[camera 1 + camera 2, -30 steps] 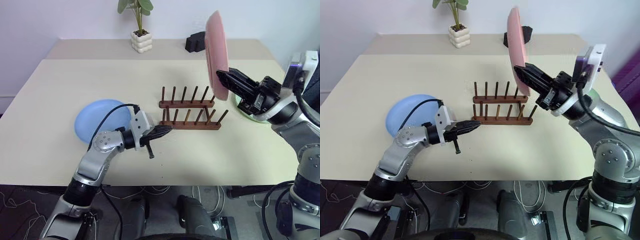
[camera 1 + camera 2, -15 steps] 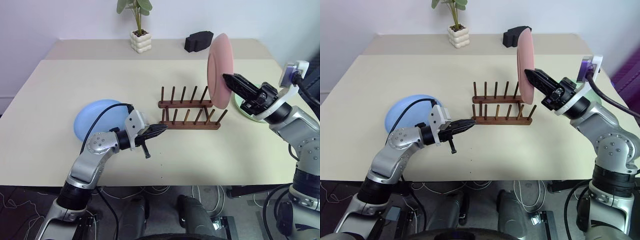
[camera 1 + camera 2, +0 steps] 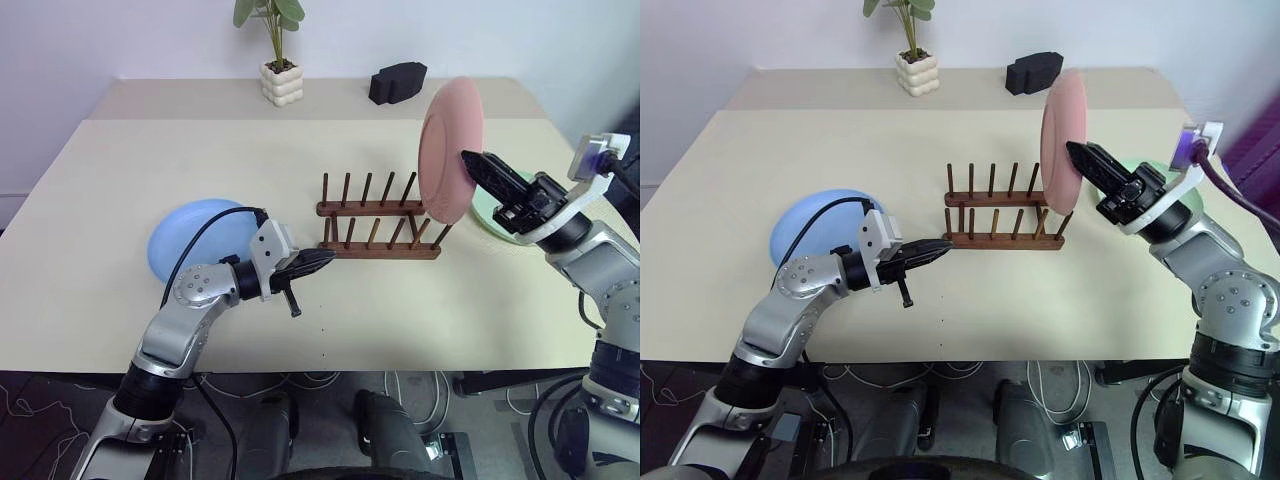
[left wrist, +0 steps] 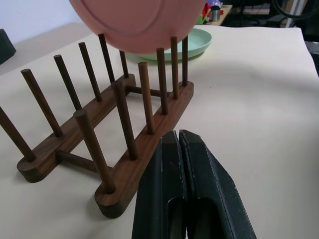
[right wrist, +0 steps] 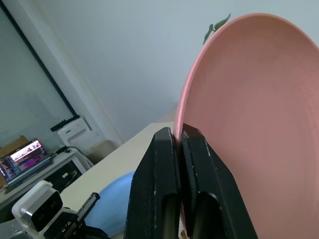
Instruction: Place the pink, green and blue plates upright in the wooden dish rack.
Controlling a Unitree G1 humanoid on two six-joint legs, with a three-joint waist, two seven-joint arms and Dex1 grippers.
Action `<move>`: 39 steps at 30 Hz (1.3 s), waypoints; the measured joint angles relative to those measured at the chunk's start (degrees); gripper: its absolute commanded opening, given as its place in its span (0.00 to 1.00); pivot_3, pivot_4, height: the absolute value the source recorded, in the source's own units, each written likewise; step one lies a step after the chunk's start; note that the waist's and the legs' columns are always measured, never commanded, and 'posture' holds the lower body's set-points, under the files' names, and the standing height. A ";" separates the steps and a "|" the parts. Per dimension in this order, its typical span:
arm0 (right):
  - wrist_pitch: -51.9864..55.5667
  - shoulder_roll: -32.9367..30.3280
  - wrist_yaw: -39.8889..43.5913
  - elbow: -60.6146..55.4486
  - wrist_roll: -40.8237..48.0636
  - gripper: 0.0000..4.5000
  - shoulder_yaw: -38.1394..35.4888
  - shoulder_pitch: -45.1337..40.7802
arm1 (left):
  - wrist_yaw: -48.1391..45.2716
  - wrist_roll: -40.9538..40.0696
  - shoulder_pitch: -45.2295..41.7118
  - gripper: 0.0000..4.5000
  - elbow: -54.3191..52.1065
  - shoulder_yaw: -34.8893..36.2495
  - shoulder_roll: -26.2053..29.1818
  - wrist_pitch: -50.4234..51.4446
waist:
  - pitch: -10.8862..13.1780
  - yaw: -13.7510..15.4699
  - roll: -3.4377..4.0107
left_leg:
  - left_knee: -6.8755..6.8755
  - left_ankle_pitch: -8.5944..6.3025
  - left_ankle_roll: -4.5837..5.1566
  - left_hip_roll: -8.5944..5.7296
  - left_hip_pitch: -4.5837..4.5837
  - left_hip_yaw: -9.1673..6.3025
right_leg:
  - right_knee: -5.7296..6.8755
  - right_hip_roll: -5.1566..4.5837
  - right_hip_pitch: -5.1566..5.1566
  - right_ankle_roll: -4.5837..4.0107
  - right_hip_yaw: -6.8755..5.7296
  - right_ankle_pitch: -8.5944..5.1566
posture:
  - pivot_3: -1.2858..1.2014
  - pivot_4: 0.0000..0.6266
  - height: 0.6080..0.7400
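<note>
The pink plate stands on edge in the air just over the right end of the wooden dish rack, pinched at its rim by the right gripper. My worry is the lowering: if the plate's bottom edge meets a peg top rather than a gap, it could twist in that thin rim pinch, slip free, or shove the light rack across the desk. The plate also looks slightly tilted against the pegs, which would make the entry harder.

The left gripper, fingers pressed together on nothing, sits at the rack's left end, at or very near the near rail; whether it touches I cannot tell. It may help brace the rack there.

Left of the rack lies the blue plate; right of it, behind the pink one, the green plate. Well behind the rack stand a potted plant and a black object. Nothing lies between the plate and the slots.
</note>
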 measured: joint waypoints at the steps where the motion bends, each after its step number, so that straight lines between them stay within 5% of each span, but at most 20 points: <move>1: -0.05 0.08 0.03 0.21 0.00 0.01 -0.02 0.00 | 0.00 0.00 0.00 0.00 0.00 -0.04 -0.02 0.00 | 0.00 0.01 0.00 | 0.00 0.00 0.00 0.00 0.00 0.00 | 0.00 0.00 0.00 0.00 0.00 0.00 | 0.52 0.24 0.97; 4: -0.56 0.28 0.05 0.72 -0.05 0.21 -0.14 0.00 | 0.00 0.01 0.00 0.00 0.00 -0.09 -0.02 -0.04 | 0.00 0.03 0.00 | 0.00 0.00 0.00 0.00 0.00 0.00 | 0.00 0.00 0.00 0.00 0.00 0.00 | 0.52 0.24 0.97; 8: -1.57 0.32 -0.22 1.72 -0.36 0.64 -0.64 -0.01 | -0.01 0.01 0.01 0.00 0.00 -0.10 -0.01 -0.13 | 0.00 0.00 0.00 | 0.00 0.00 0.00 0.00 0.00 0.00 | 0.00 0.00 0.00 0.00 0.00 0.00 | 0.52 0.24 0.97; 17: -6.60 -0.04 -1.98 1.93 -4.72 0.64 -2.48 -0.03 | -0.03 0.00 0.05 0.00 -0.02 -0.21 -0.05 -0.23 | 0.01 0.14 0.02 | 0.00 0.00 0.00 -0.01 -0.01 0.00 | 0.00 -0.01 -0.01 0.01 0.00 0.00 | 0.52 0.24 0.97; 25: -12.52 -11.58 -0.57 4.61 -18.01 0.64 -8.69 9.89 | -0.28 0.00 1.05 0.00 -0.57 -0.46 0.19 -0.12 | 0.00 0.05 0.02 | 0.00 -0.03 0.05 -0.02 -0.01 0.06 | -0.04 -0.02 -0.01 0.00 0.00 -0.02 | 0.52 0.24 0.97; 31: -25.45 -17.16 4.16 14.99 -42.53 0.64 8.18 15.46 | -1.97 0.01 -0.16 0.00 0.06 -2.25 0.18 -0.13 | 0.00 -1.09 0.11 | -0.01 -0.04 0.06 -0.07 0.05 0.15 | -0.02 0.02 -0.02 0.03 0.04 -0.04 | 0.52 0.24 0.97; 39: -39.90 -15.61 3.80 34.62 -59.60 0.64 19.61 2.51 | -2.36 0.05 -0.97 0.00 0.21 -2.45 0.36 0.01 | 0.04 -1.30 0.15 | -0.02 -0.04 0.07 -0.11 0.04 0.15 | -0.02 0.04 -0.04 0.01 0.05 -0.01 | 0.52 0.24 0.97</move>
